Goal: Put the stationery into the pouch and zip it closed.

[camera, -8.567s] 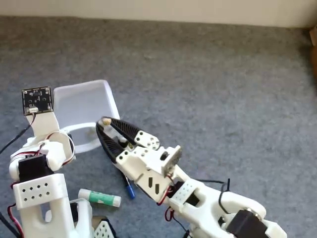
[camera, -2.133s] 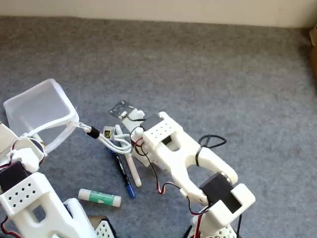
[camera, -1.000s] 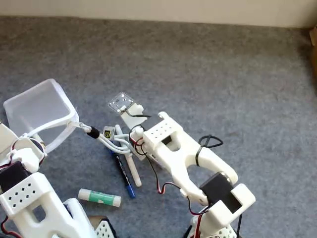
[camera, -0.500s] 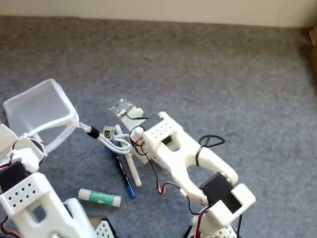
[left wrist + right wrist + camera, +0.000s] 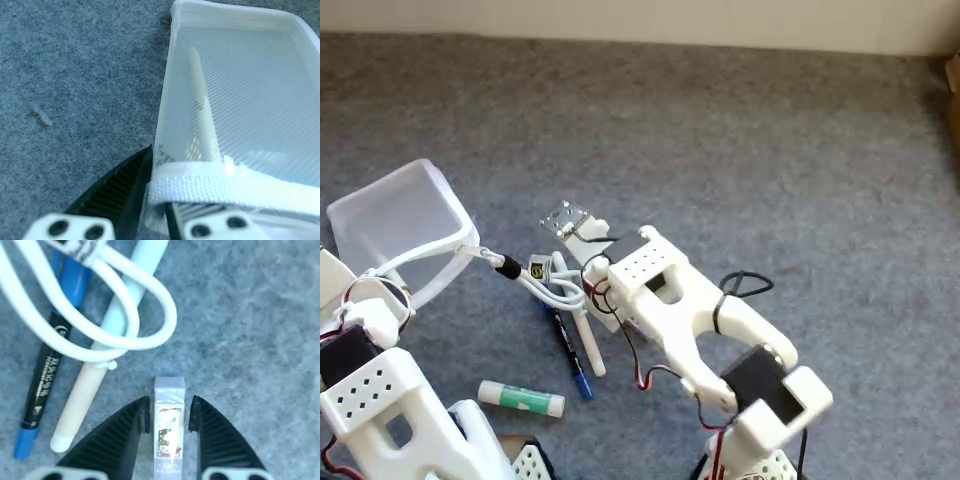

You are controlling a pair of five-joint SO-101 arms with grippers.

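Right wrist view: right gripper (image 5: pixel 169 402) gaped astride small white rectangular eraser (image 5: pixel 169 432), looped white cable (image 5: pixel 150 342) nearby; left gripper (image 5: pixel 157 187) clamped translucent mesh pouch (image 5: pixel 245 95).

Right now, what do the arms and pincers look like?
Left arm and right arm: white plastic shells with small holes, black motor blocks, red and black wires. Left pincer and right pincer: black ribbed fingers on white mounts.

Left tool (image 5: pixel 157 185) is clamped closed, while right tool (image 5: pixel 169 402) points downward, jaws parted.
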